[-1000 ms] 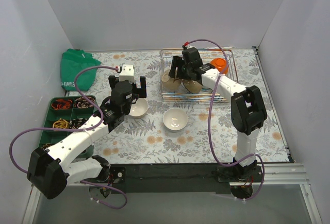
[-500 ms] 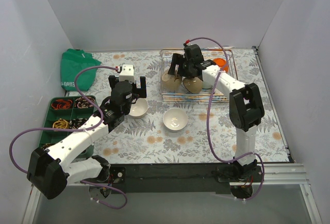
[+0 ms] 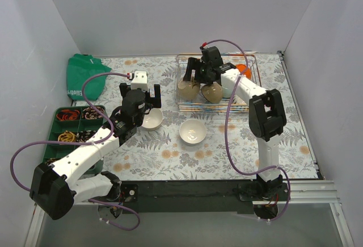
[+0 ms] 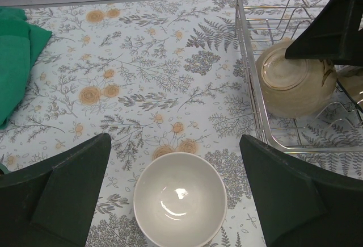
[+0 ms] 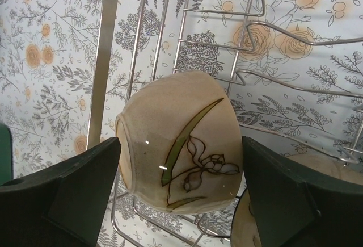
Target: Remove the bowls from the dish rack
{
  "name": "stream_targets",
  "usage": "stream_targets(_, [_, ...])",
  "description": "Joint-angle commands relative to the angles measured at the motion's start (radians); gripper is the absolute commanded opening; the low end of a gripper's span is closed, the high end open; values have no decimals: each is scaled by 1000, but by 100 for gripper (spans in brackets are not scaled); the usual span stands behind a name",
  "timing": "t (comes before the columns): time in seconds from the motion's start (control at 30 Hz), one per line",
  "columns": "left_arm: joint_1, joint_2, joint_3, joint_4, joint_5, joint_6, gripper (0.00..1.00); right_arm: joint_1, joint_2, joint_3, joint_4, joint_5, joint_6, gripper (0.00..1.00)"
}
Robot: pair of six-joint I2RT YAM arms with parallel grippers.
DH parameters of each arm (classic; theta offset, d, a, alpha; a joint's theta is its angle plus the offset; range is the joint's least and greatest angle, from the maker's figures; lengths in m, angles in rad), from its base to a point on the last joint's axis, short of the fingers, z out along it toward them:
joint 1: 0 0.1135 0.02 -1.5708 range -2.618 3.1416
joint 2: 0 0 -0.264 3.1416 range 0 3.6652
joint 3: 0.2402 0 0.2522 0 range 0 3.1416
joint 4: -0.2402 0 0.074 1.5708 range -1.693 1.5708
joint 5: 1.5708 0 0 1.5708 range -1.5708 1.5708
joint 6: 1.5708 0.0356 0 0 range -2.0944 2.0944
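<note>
A beige bowl (image 5: 170, 125) painted with a flower lies on its side among the prongs at the left end of the dish rack (image 3: 218, 55), its foot turned towards the rack's left wall. A second beige bowl (image 3: 212, 93) leans just beside it, and an orange bowl (image 3: 243, 69) sits near the rack's far right corner. The rack stands at the back right of the flowered worktop (image 3: 170, 156). The right claw (image 5: 180, 145) hangs over the painted bowl with its fingers spread, one on each side of it; whether they touch it cannot be told. Two white bowls stand upright on the worktop outside the rack: one (image 4: 180, 199) near the rack's left wall, the other (image 3: 193, 132) in front of the rack. The left claw (image 4: 174, 139) hovers above the first white bowl, spread wide and gripping nothing. A green compartment tray (image 3: 74, 125) sits at the left edge, with a green cloth bag (image 3: 83, 76) behind it.
</note>
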Motion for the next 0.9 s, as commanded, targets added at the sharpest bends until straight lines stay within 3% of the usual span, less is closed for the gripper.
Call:
stream_targets(0.0, [6,-13,30,-5,7,4,98,17,56,20,-98,-98,-4,91])
stream_targets(0.23, [7,-15,30,-6,12,3,98,15,37,45,-103,-139,-30,71])
stream_targets(0.33, [9,-15,31,-8,12,3,98,15,19,60,-103,-157,-37,53])
stream_targets(0.37, [9,-16,31,-8,12,3,98,15,10,63,-103,-165,-40,39])
stream_targets(0.47, [9,-16,31,-6,12,1,98,17,-16,76,-102,-174,-53,15])
stream_targets(0.6, [10,-19,31,-8,12,-1,98,19,-58,88,-88,-173,-91,2])
stream_targets(0.87, [13,-25,33,-10,12,-4,98,17,-133,99,-54,-115,-186,1])
